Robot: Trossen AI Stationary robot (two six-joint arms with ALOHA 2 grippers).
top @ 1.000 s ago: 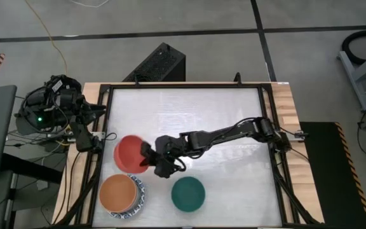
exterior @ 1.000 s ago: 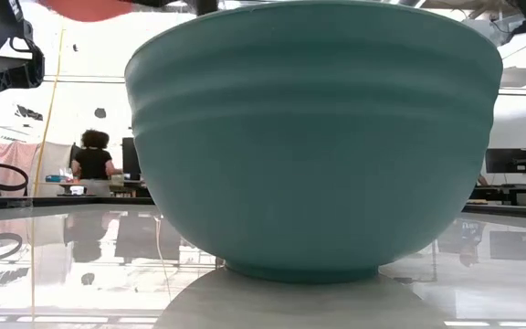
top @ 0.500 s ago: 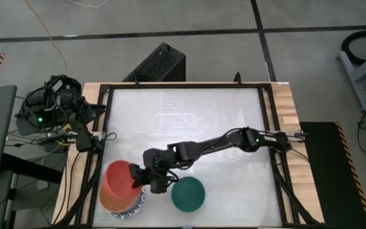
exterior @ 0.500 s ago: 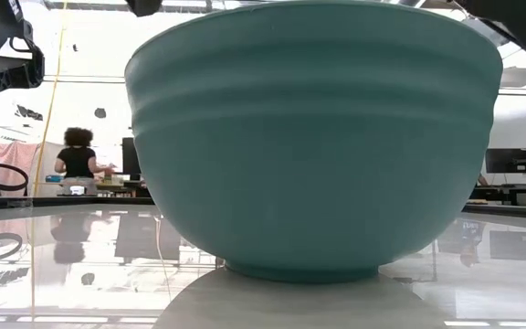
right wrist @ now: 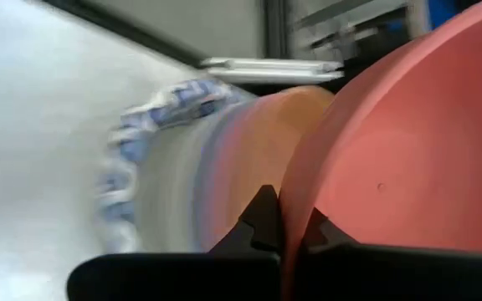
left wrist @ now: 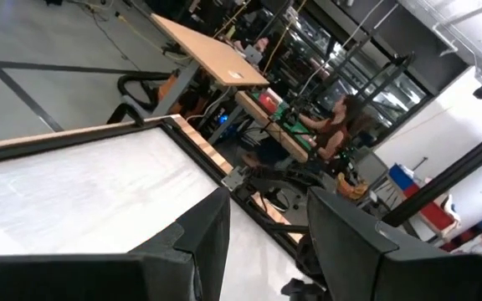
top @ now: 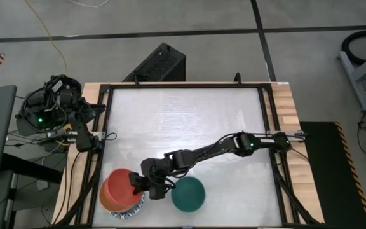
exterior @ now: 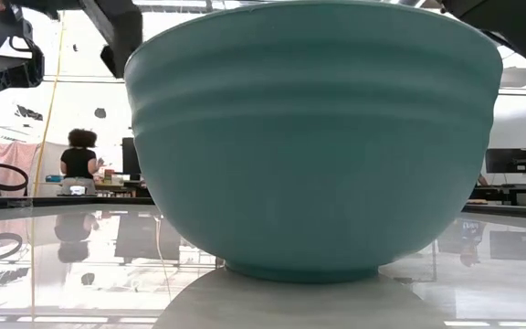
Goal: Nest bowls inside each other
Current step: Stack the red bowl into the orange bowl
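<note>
High view: white glossy surface (top: 189,121) in a black frame. Right gripper (top: 134,186), arm stretched across the surface, fingers (right wrist: 262,219) clenched on the rim of 1 red round bowl (top: 115,186). The red bowl sits tilted over 1 orange round bowl (top: 110,202), itself nested in 1 white bowl with blue-patterned rim (top: 136,205), at the near left corner. 1 dark green round bowl (top: 188,194) stands alone just beside the stack, filling the low view. Left gripper (left wrist: 266,242) parked at the left edge, well apart, fingers partly spread, grasping nothing. 1 person (exterior: 78,163) stands in the room beyond.
</note>
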